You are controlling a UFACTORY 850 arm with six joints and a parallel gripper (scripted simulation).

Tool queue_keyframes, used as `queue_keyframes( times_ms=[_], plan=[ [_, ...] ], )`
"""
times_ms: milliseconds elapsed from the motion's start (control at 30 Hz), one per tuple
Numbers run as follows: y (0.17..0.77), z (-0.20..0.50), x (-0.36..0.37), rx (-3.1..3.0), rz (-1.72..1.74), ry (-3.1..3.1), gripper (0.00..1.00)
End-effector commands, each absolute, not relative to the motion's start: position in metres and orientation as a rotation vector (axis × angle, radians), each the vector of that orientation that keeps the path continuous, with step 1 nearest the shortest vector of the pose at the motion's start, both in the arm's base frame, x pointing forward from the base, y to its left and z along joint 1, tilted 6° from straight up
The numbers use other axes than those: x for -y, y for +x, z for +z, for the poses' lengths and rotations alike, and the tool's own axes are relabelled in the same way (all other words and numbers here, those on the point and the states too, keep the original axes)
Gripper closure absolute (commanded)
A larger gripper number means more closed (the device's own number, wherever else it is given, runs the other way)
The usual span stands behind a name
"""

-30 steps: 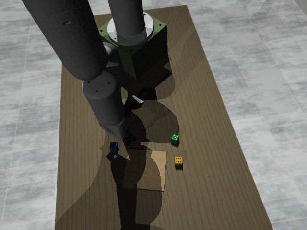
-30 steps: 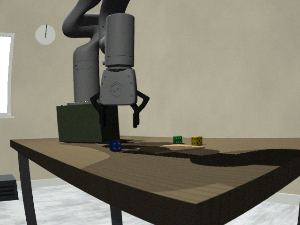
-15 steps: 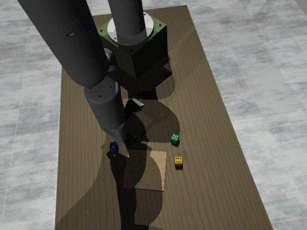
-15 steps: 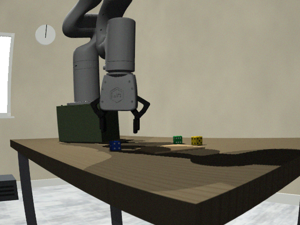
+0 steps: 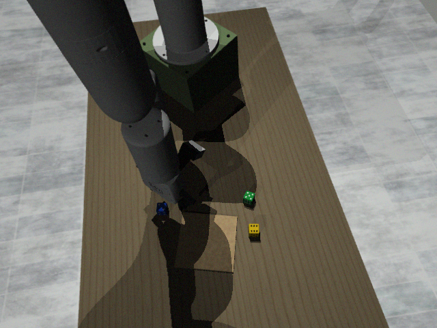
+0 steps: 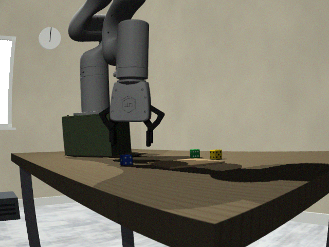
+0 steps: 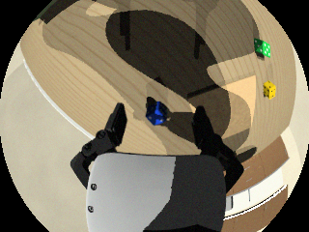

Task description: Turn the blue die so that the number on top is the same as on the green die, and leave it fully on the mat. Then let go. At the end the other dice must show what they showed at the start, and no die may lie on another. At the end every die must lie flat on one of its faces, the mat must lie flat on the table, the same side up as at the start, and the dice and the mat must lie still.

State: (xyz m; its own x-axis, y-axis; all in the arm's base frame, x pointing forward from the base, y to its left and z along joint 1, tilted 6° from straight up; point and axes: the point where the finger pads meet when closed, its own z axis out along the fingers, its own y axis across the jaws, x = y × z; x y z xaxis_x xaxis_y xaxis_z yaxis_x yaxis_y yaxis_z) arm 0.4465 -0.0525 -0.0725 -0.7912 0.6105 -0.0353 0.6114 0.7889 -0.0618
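Three dice on table (image 5: 293, 275) (image 6: 159, 191) (image 7: 63, 39), all off mat (image 5: 215, 243) (image 6: 196, 161) (image 7: 243, 94); none inside container.

i have lowered my gripper (image 5: 173, 205) (image 6: 130, 144) (image 7: 159, 112) closer to the tabletop (image 5: 300, 264) (image 6: 172, 191) (image 7: 72, 58), nearer its left long edge than its right one.
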Motion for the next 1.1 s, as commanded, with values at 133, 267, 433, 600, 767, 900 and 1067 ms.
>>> queue_keyframes(
  times_ms=[133, 267, 433, 600, 767, 900, 1067],
  plan=[
    [0.447, -0.072, 0.052, -2.891, -0.063, 0.986, 0.0],
    [0.447, -0.072, 0.052, -2.891, -0.063, 0.986, 0.0],
    [0.447, -0.072, 0.052, -2.891, -0.063, 0.986, 0.0],
    [0.447, -0.072, 0.052, -2.891, -0.063, 0.986, 0.0],
    [0.448, -0.073, 0.047, -2.891, -0.063, 0.986, 0.0],
    [0.45, -0.073, 0.042, -2.891, -0.063, 0.986, 0.0],
    [0.455, -0.074, 0.023, -2.891, -0.063, 0.986, 0.0]
  ],
)
